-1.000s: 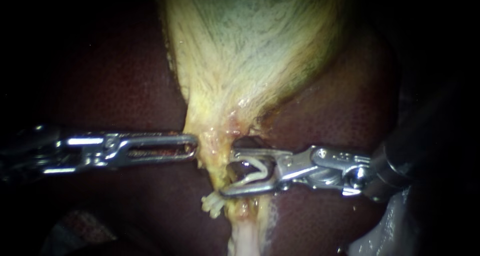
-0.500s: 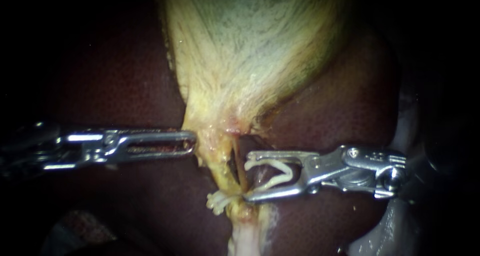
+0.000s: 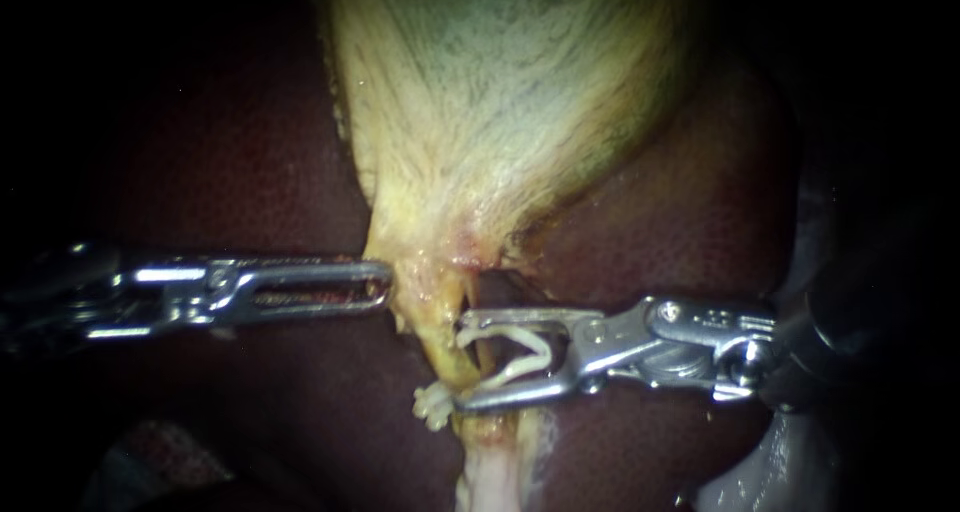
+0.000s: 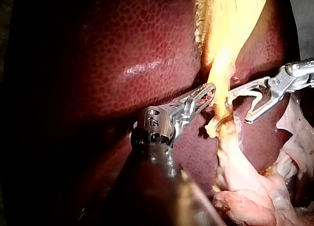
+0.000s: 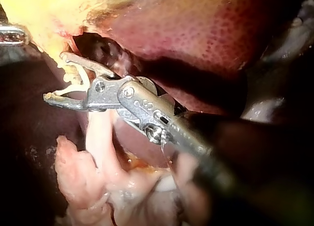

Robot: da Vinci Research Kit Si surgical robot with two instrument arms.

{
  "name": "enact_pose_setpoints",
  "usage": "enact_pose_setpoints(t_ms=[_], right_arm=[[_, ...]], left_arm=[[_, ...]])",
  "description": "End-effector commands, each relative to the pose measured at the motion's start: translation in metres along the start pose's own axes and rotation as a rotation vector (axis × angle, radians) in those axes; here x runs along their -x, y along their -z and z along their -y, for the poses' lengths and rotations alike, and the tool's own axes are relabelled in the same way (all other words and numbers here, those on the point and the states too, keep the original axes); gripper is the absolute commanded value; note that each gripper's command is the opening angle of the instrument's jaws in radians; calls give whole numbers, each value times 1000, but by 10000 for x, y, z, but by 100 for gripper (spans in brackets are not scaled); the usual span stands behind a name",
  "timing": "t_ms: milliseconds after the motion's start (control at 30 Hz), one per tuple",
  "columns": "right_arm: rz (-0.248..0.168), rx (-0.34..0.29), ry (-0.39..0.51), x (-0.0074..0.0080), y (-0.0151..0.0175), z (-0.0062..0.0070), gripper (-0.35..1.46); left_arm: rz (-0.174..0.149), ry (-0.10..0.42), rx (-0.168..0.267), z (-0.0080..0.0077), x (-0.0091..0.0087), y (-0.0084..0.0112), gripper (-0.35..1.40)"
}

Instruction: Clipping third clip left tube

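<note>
So in the endoscope view the gallbladder (image 3: pixel 500 92) hangs in from 12 o'clock, pale and yellowish, narrowing to a neck near the middle, with dark red liver (image 3: pixel 250 172) all around it. From the neck a yellow tube (image 3: pixel 435 337) runs down toward 6 o'clock and gets paler near the edge. The left tool (image 3: pixel 380 290) comes in from 9 o'clock with its jaws clenched flat together and nothing obvious between them. Its tip just touches the yellow edge of the neck, and the left wrist view shows the same thing. The right tool (image 3: pixel 463 360) comes in from 3 o'clock with its jaws spread wide. A white clip (image 3: pixel 545 347) sits between them, one leg against each jaw, so it's grasping the clip. The jaw tips reach the tube's 3 o'clock side: the upper tip lies over the yellow tissue just below the neck, the lower tip further down. Can't really tell if the tube is properly inside the mouth or only at it. Just off the lower jaw tip, on its 9 o'clock side, a lower clip (image 3: pixel 432 405) sits on the tube. It's a small white lump, could be one clip or more. Behind the upper jaw there's a dark gap (image 3: pixel 495 292) between tube and liver. In the right wrist view the clip's open legs point at the yellow tissue ahead of the jaws, and pink tissue (image 5: pixel 83 172) lies under them.
</note>
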Motion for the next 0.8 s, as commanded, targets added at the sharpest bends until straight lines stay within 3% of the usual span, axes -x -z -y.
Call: enact_pose_setpoints(t_ms=[33,400,633,800], right_arm=[[1,1,2,2,0,-3,54],[17,11,4,10,-3,-27,53],[22,22,8,12,-27,-30,54],[27,16,18,20,-48,-25,54]], left_arm=[[0,0,1,1,0,1,-35],[1,7,3,9,-1,4,-35],[1,7,4,11,-1,3,-35],[2,7,4,11,-1,3,-35]])
